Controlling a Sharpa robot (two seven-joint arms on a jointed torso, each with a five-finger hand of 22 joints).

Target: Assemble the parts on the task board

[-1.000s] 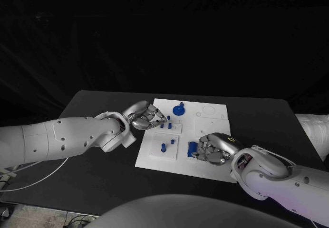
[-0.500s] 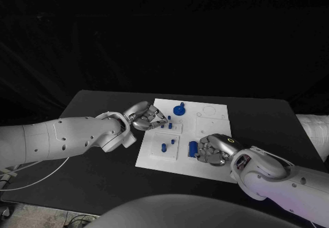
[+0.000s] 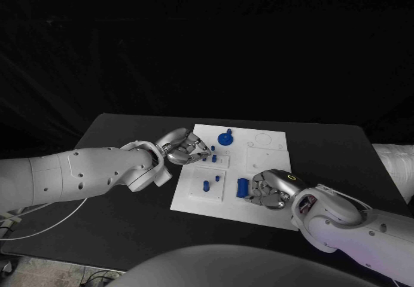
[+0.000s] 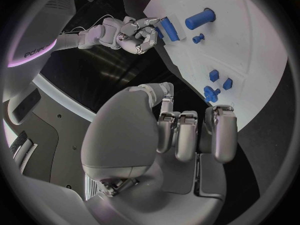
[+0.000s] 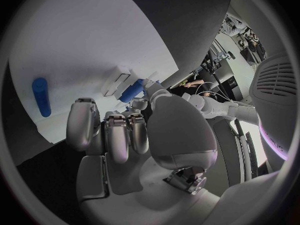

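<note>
The white task board (image 3: 259, 156) lies in the middle of the black table. On it are a round blue part (image 3: 225, 139), four small blue pegs (image 3: 214, 158), a blue cylinder (image 3: 205, 184) and a flat blue block (image 3: 242, 188). My left hand (image 3: 183, 146) hovers at the board's left edge beside the small pegs (image 4: 212, 92), its fingers (image 4: 187, 135) curled in on nothing. My right hand (image 3: 269, 190) hovers over the board's near right part. Its curled fingers (image 5: 119, 130) are near the blue block (image 4: 167, 29); no grip on it shows.
Black table surface (image 3: 112, 203) surrounds the board on all sides. A raised white block (image 5: 117, 83) stands on the board near the blue cylinder (image 5: 41, 96). The board's far right part (image 3: 265, 142) carries round recesses.
My right hand has slid a little toward the board's near edge, staying near the blue block. My left hand has hardly moved.
</note>
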